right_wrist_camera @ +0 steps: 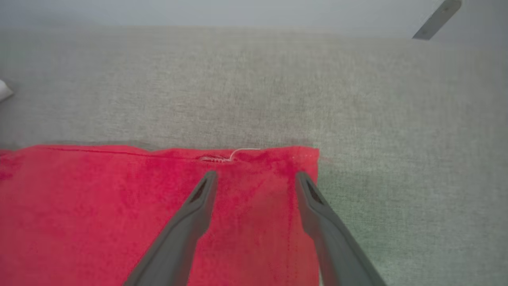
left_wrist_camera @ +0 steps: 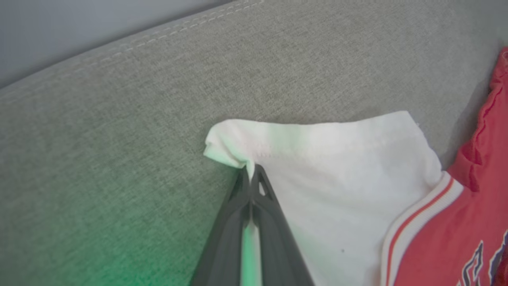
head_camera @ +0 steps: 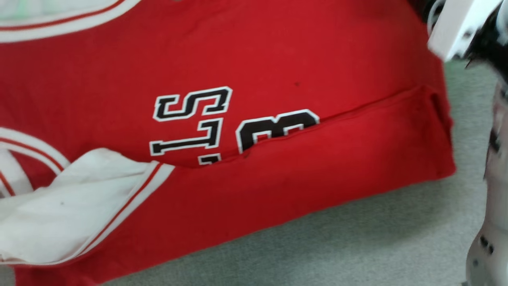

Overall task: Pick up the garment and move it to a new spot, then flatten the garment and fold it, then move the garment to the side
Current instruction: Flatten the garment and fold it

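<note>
**Operator:** State of the left gripper point(left_wrist_camera: 251, 170)?

**Technician:** Fingers together, clamped on the outer corner of the white sleeve point(left_wrist_camera: 337, 171); a small pinch of cloth sits between the tips.

**Operator:** Right gripper point(right_wrist_camera: 256, 174)?

**Technician:** Jaws apart, poised over the red hem corner point(right_wrist_camera: 274, 159); nothing gripped; contact with the cloth cannot be determined.

**Operator:** Location of the garment point(head_camera: 278, 59)?

**Technician:** Spread on the grey upholstered surface point(right_wrist_camera: 254, 79); one long side lies folded over part of the black lettering point(head_camera: 190, 119); bare upholstery extends beyond the hem.

**Operator:** Likely faults from here?

**Technician:** The sleeve pinch is shallow, so a firm pull may strip it out. A pull on the left alone, with the right unclamped, would probably skew the shirt and open the existing fold. The right jaws, on closing, may take only the top layer or snag the upholstery.
</note>
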Robot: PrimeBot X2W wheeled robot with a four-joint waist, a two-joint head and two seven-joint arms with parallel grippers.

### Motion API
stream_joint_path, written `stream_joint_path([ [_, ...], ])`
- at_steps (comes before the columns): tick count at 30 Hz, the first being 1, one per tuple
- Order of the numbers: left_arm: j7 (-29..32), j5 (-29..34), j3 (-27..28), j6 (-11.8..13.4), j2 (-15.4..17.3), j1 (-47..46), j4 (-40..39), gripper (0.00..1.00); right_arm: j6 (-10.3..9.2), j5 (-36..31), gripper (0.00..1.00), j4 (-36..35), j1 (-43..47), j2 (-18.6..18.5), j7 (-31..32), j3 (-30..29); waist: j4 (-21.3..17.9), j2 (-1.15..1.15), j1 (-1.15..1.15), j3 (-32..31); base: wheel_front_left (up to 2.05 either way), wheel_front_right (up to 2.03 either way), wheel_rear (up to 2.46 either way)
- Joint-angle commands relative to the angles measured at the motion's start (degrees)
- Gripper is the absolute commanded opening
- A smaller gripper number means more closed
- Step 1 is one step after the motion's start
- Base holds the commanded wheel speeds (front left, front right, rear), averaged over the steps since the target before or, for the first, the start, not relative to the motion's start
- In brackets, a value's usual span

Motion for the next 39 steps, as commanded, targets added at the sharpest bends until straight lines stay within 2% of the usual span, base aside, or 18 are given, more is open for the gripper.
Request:
stream_joint_path([
  [1,-0.09,-0.05,-1.40,0.16,-0.48,0.81,0.52,0.00,-0.04,-0.95,1.00,1.82,-2.76,0.15,3.21,-1.06,2.16,0.00,0.00,2.09,0.00,0.00,0.00],
  [7,-0.63,-1.35,-2.89,0.16,-0.51,0.91,-0.43,0.00,-0.05,-3.20,1.00,6.88,-6.68,0.65,12.33,-4.27,3.67,0.00,0.00,2.76,0.00,0.00,0.00],
  [15,-1.55,-3.04,-4.72,0.17,-0.34,1.11,-0.90,0.00,-0.06,-6.96,1.00,6.91,-6.27,-1.52,13.61,-6.67,4.45,0.00,0.00,2.42,0.00,0.00,0.00],
  [23,-2.21,-4.20,-6.14,0.15,-1.04,0.62,-0.94,0.00,-0.06,-6.50,1.00,6.42,-4.35,-1.55,14.39,-6.95,4.77,0.00,0.00,2.30,0.00,0.00,0.00],
  [24,-2.31,-4.38,-6.30,0.15,-1.14,0.57,-0.91,0.00,-0.06,-6.08,0.58,6.65,-4.11,-1.36,14.56,-6.64,4.79,0.00,0.00,2.30,0.00,0.00,0.00],
  [25,-2.45,-4.49,-6.42,0.15,-1.33,0.45,-0.81,0.00,-0.05,-5.53,0.25,6.59,-3.99,-1.27,14.34,-5.96,4.82,0.00,0.00,2.35,0.00,0.00,0.00],
  [26,-2.74,-4.76,-6.48,0.15,-1.48,0.24,-0.92,0.00,-0.05,-5.03,0.00,6.39,-4.19,-1.10,13.39,-5.88,4.86,0.00,0.00,2.46,0.00,0.00,0.00],
  [34,-6.85,-9.34,-4.07,0.11,-1.38,-0.62,-4.18,0.00,-0.06,-2.71,0.00,6.01,-4.82,-3.28,7.93,-6.80,6.25,0.00,0.00,0.45,0.00,0.00,0.00],
  [39,-10.91,-13.44,-2.86,0.11,0.55,3.11,-12.13,0.00,-0.06,1.98,0.00,3.11,-1.99,-4.81,7.20,-8.61,8.89,0.00,0.00,-3.45,0.00,0.00,0.00],
])
